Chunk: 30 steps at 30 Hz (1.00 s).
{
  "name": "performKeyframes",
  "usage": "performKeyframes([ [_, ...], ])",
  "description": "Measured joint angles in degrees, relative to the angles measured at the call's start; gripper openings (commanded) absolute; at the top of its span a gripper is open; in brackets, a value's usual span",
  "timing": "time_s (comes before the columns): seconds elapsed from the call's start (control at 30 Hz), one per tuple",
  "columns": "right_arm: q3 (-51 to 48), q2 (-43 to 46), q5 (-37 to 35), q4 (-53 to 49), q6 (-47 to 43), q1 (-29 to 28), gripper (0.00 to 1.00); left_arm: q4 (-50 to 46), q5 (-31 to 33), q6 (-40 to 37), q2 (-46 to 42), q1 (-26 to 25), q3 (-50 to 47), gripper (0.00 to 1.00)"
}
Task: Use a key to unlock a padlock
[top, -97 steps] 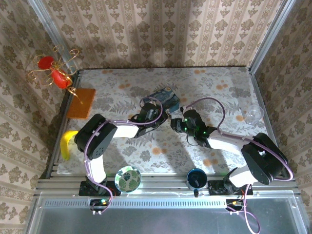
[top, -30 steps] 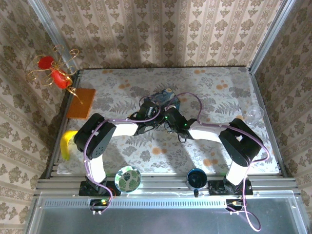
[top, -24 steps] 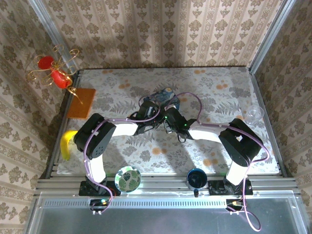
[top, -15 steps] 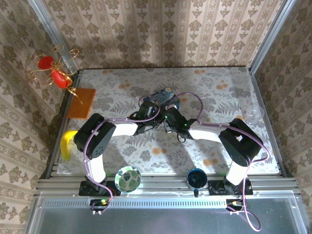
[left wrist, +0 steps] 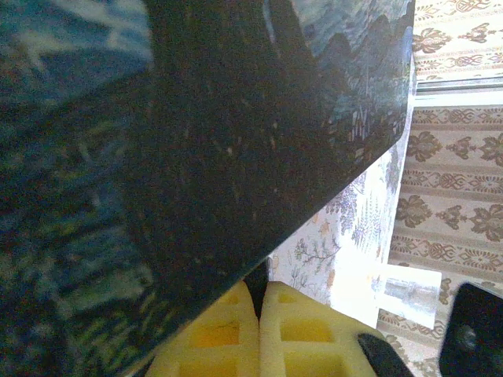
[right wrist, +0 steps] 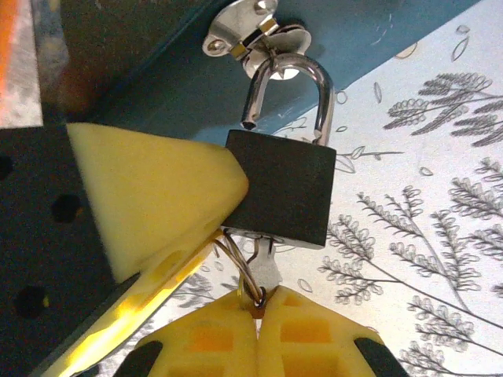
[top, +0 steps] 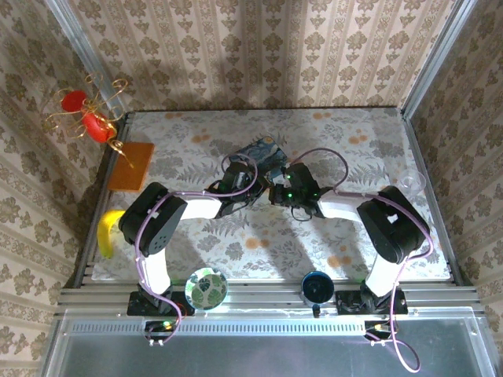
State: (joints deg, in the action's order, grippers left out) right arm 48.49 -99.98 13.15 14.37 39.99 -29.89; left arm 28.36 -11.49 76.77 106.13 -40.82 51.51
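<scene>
This is a robot test booth dressed up as a home. Beige damask wallpaper panels (top: 259,47) stand between bare slotted aluminium posts (top: 435,63). A leaf-and-flower printed cloth (top: 354,133) covers the table. Household props sit at its edges: a gold wire ornament with red balls (top: 85,110), a yellow banana (top: 108,232) and a dark blue mug (top: 316,287).

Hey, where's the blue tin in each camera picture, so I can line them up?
Top camera: blue tin at the table's middle, in the far half.
Left wrist: blurred, across the upper left.
Right wrist: along the top edge, padlock hanging from its hasp.
Shared landmark: the floral tablecloth.
</scene>
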Motion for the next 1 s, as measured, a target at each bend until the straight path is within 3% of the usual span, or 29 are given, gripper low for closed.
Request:
performKeyframes([
  [0.2,-3.28,-2.38,8.11,8.20,6.32,3.37,0.00,0.35,0.13,0.00,0.00,0.00,-0.79,0.00],
  [0.47,-4.96,-3.65,10.88,13.20,10.43,7.06,0.00,0.90,-1.18,0.22,0.00,-0.02,-1.66,0.00],
  [0.57,-4.94,-3.63,10.91,15.54,10.95,7.76,0.11,0.26,-1.90,0.09,0.00,-0.07,-2.21,0.00],
  [0.83,-4.90,-2.99,10.91,16.20,10.47,7.87,0.17,0.09,-2.21,0.15,-0.35,-0.07,-2.45,0.00],
  [0.9,-4.90,-1.97,10.71,15.26,9.66,7.87,0.17,-0.22,-2.05,0.15,-0.87,-0.02,-3.04,0.10],
  [1.0,-4.90,-0.07,10.01,13.77,8.44,7.87,0.17,-1.16,-1.29,0.09,-2.34,0.11,-4.24,0.41],
])
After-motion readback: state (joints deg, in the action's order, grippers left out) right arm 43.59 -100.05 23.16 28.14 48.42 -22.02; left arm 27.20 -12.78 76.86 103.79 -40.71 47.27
